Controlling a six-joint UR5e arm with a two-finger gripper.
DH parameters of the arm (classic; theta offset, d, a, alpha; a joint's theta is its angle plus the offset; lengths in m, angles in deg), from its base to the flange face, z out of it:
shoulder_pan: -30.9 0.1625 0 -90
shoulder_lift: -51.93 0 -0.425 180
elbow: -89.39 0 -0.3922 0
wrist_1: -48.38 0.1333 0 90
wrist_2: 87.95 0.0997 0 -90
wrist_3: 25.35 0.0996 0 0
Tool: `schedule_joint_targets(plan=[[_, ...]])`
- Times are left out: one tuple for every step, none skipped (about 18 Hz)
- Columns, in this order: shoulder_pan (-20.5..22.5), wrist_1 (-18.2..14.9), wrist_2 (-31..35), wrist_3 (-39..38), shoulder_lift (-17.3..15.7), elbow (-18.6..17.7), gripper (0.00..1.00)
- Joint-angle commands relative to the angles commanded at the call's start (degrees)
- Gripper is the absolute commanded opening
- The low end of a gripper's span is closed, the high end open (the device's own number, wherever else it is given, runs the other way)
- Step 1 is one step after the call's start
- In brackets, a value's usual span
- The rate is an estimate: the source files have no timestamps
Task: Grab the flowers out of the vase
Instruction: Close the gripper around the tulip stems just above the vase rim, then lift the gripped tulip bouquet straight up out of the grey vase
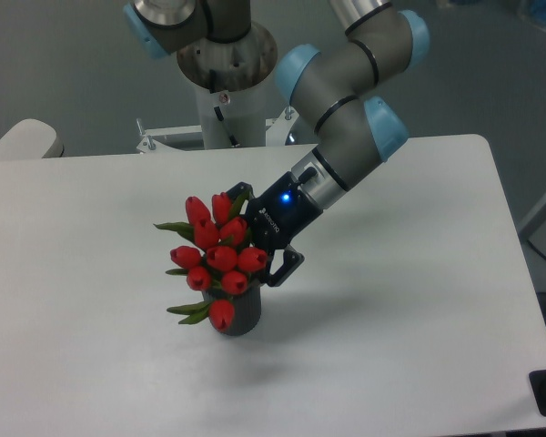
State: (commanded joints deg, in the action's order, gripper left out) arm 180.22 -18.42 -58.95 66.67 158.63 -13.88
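1. in the camera view, the flowers (214, 258) stand in the vase (238, 316) on the white table (409, 300). the vase sits near the middle of the table, a bit to the left in the picture. the red buds lean up and to the left, and green leaves poke out on the left side.
2. the gripper (255, 238) comes in from the right, at the end of the grey and blue arm (346, 118). it is tilted down toward the bunch. a small blue light glows on it.
3. the two dark fingers (287, 266) are spread apart. one sits at the top right of the bunch and one at the lower right, just above the vase mouth. the right side of the bunch is between them.
4. the gripper is open, so the fingers do not have hold of the flowers, but i cannot tell if they touch them.
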Motion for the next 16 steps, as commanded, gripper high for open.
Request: schedule_joint_targets(plan=[[0.09, 0.09, 0.0, 0.09, 0.09, 0.09, 0.97], [0.0, 0.18, 0.0, 0.09, 0.18, 0.09, 0.97], [0.0, 0.44, 0.0, 0.09, 0.27, 0.09, 0.97], [0.0, 0.88, -0.09, 0.09, 0.35, 0.09, 0.97], [0.0, 1.23, -0.17, 0.09, 0.44, 0.09, 0.97], [0.0, 1.5, -0.78, 0.09, 0.62, 0.09, 0.94], [0.09, 1.59, -1.66, 0.17, 0.7, 0.17, 0.85], [0.17, 1.67, -2.37, 0.26, 0.88, 0.17, 0.74], [0.26, 1.76, -2.63, 0.26, 0.88, 0.17, 0.66], [0.26, 1.94, -2.64, 0.26, 0.88, 0.17, 0.58], [0.26, 2.03, -2.64, 0.26, 0.97, 0.17, 0.52], [0.26, 2.2, -2.64, 0.26, 0.97, 0.17, 0.48], [0.26, 2.46, -2.64, 0.26, 1.06, 0.17, 0.47], [0.26, 2.73, -2.64, 0.26, 1.06, 0.17, 0.45], [0.35, 2.82, -2.9, 0.18, 1.23, 0.26, 0.43], [0.44, 2.82, -3.34, 0.17, 1.32, 0.26, 0.4]])
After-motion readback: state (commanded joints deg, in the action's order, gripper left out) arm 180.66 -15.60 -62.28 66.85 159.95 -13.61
